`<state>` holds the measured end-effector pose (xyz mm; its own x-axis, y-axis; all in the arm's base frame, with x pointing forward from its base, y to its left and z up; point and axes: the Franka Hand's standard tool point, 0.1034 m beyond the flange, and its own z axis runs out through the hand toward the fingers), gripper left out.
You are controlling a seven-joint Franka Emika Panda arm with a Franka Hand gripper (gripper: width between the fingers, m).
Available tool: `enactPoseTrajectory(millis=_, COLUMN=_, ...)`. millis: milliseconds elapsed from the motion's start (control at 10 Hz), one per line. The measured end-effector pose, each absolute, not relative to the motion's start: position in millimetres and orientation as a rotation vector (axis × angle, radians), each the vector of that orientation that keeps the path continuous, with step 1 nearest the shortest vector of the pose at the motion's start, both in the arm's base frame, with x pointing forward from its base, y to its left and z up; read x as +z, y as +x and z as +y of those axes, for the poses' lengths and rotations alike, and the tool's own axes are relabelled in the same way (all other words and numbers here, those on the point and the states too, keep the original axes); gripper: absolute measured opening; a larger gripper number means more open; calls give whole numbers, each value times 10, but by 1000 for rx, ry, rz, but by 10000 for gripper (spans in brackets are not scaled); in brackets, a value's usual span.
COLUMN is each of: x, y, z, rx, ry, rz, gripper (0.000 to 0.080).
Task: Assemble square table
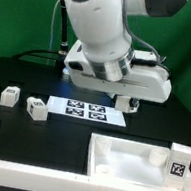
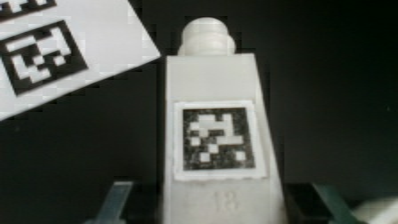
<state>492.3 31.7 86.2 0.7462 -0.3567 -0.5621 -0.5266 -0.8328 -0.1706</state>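
The gripper (image 2: 217,208) is clamped on a small white plastic block leg (image 2: 217,90), with fingers (image 2: 121,203) on either side of it. The leg's long axis runs straight out from the jaws, rounded peg tip (image 2: 210,35) at the far end. Its black-and-white tag (image 2: 217,140) faces the wrist camera, with a faint "18" beneath. The leg is just beside the marker board (image 2: 45,50). In the exterior view, the white square tray-like top (image 1: 128,160) lies on the right and two loose white block legs (image 1: 35,110) on the left.

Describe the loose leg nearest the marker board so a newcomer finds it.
Find the marker board, the flat tagged strip on the black table. Off its end toward the exterior view's left sits a small white leg. The other loose leg lies farther out that way.
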Motion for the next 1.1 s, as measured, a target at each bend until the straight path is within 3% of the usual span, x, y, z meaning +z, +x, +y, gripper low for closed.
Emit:
enactPoseTrajectory(millis=100, x=973, y=5044, z=263, rx=661, ry=-2657, rz=683, gripper=291)
enactPoseTrajectory(millis=400, x=1667, y=5763, z=40, rx=343, ry=-2857, rz=489, gripper=291)
enactPoseTrajectory(millis=600, x=1532, y=5750, z=67, rx=146, ry=-2888, rz=527, gripper=291)
enactPoseTrajectory(millis=900, x=1530, y=5948, z=26, rx=-224, ry=-2958, rz=494, gripper=291)
enactPoseTrajectory(millis=1100, x=1712, y=6300, z=13, rx=-384, ry=-2998, rz=396, gripper=291)
